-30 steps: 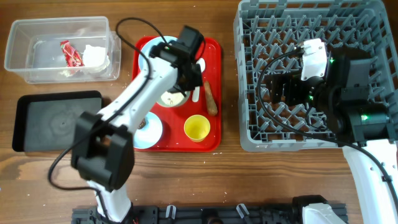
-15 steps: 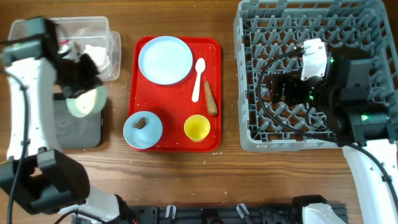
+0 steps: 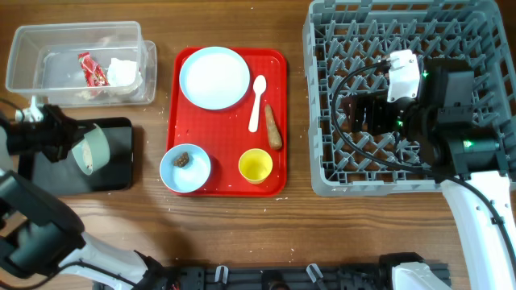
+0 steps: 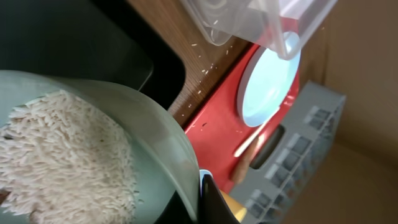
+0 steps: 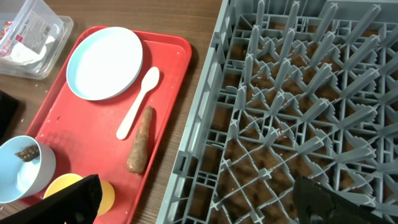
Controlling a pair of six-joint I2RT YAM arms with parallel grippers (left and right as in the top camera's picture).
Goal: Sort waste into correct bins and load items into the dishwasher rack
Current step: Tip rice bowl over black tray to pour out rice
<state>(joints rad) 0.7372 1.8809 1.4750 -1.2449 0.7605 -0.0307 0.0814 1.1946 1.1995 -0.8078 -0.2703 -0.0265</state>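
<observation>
One mint-green bowl (image 3: pixel 87 149) of rice (image 4: pixel 62 155), rim between left jaws, over black tray (image 3: pixel 114 169).

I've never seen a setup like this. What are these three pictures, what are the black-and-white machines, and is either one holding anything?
These are two robot arms at a wooden table, each ending in a two-finger tool. One picture looks down from above; the other two come from cameras on the arms' wrists. The left tool grips a mint-green bowl of rice, tilted over a black tray. The right tool hangs open and empty over the big grey rack. On the red tray lie a pale blue plate, a white spoon, a brown food stick, a blue bowl with a brown lump, and a yellow cup. The clear tub holds a red wrapper and white tissue.
</observation>
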